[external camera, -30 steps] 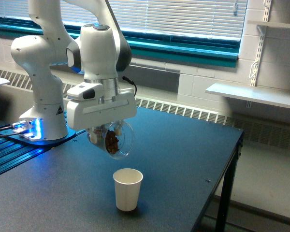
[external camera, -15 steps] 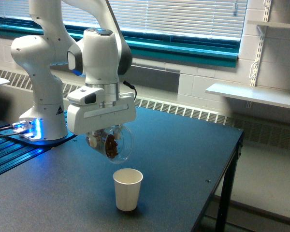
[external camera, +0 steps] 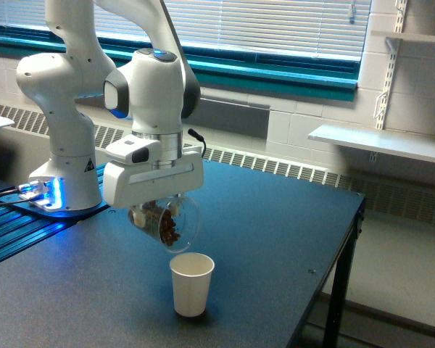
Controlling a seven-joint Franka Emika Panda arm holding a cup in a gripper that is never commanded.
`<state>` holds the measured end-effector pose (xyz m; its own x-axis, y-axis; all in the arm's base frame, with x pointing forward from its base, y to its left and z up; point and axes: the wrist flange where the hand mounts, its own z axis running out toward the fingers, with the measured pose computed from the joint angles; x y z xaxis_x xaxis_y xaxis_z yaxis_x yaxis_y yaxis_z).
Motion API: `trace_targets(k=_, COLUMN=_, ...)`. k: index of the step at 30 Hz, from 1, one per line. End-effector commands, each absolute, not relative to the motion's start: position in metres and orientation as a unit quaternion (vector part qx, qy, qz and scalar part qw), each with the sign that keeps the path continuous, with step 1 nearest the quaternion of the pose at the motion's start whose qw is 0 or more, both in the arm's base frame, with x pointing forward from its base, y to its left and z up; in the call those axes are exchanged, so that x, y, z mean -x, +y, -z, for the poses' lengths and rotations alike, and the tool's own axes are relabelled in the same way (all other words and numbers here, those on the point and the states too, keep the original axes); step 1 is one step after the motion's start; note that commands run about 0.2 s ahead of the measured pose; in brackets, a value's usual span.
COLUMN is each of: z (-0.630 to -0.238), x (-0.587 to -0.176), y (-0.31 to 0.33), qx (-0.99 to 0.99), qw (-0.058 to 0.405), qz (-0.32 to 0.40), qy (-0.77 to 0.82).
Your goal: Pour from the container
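Exterior view | The gripper (external camera: 154, 210) clasped the container (external camera: 167, 223), tilted mouth-down just above a paper cup (external camera: 191, 283) on the dark table (external camera: 275, 232) | Clear, rigid, likely light and slick; best held around its side wall, as here.

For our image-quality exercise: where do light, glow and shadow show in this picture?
Exterior view: daylight through the window blinds; blue glow at the arm's base; the paper cup casts only a faint shadow on the table; the container in the claw catches the light.
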<state>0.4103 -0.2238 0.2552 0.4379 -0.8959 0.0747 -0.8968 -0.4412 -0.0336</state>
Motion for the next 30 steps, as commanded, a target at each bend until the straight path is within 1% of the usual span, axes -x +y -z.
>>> trace_targets(k=1, z=-0.256, x=-0.417, y=-0.224, qx=-0.850, qw=0.013, qz=-0.040, qy=-0.525)
trace_targets(k=30, z=-0.251, x=-0.434, y=-0.213, qx=-0.870, qw=0.034, qz=-0.017, qy=-0.491)
